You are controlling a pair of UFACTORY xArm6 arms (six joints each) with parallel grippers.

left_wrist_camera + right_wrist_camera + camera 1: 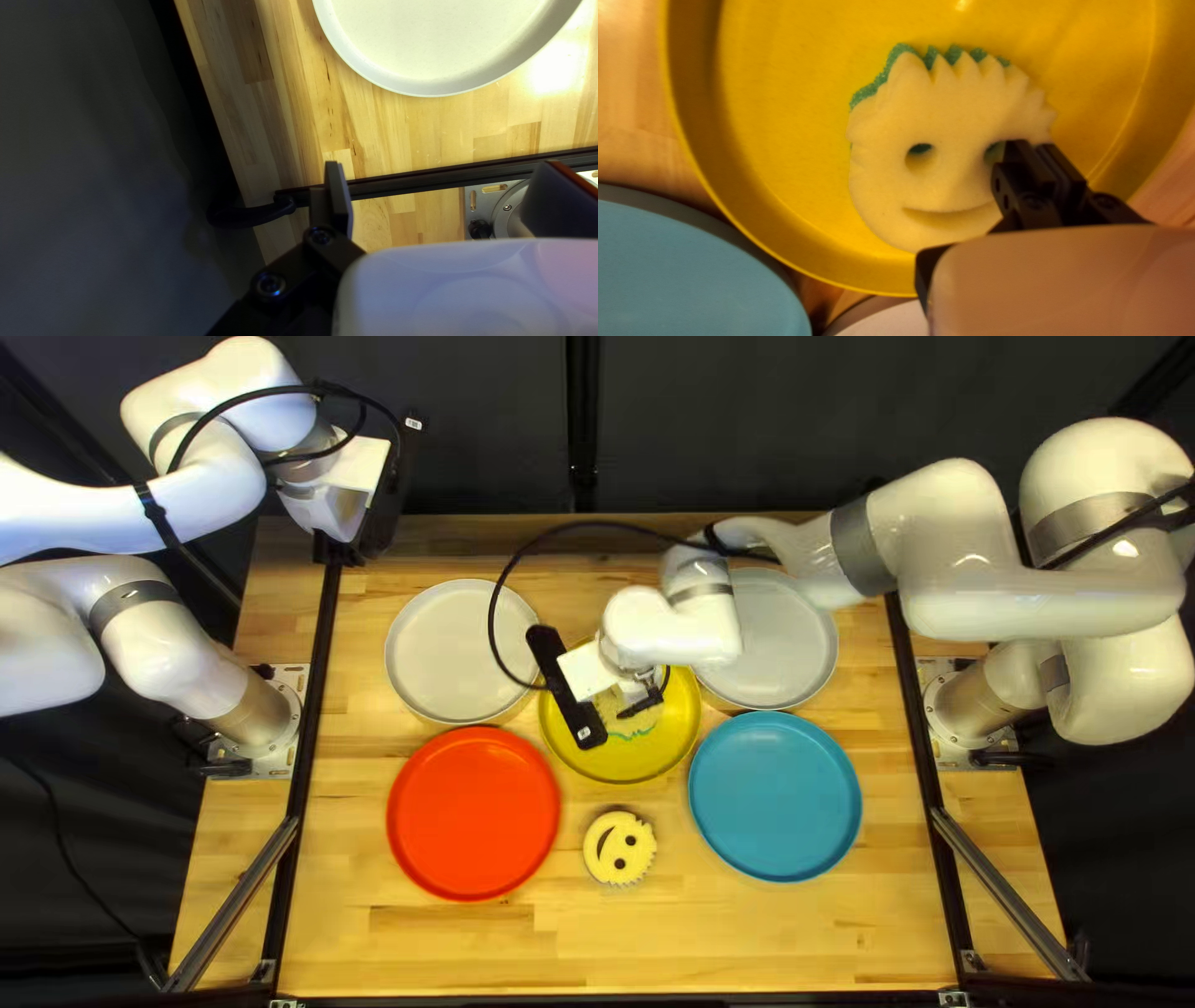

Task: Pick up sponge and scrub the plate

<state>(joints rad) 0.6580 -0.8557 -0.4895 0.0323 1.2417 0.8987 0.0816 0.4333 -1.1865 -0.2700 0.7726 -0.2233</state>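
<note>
A yellow smiley sponge [924, 186] with a green scrub layer under it lies flat in the yellow plate [775, 116], which sits mid-table [653, 756]. My right gripper [1020, 156] is shut on the sponge, pinching its edge beside one eye hole. From above, the right gripper [639, 705] and the sponge [624, 717] are in the plate's far half. A second smiley sponge [619, 847] rests on the wood nearer the front edge. My left gripper [372, 532] hangs open over the table's far left corner, holding nothing; its fingers [335, 196] frame a black rail, wood and part of a metal mount.
A pale plate [448, 653] and a grey plate [794, 644] flank the yellow one at the back. An orange plate [471, 812] and a blue plate [775, 793] lie in front. Black frame rails [317, 663] run along both table sides.
</note>
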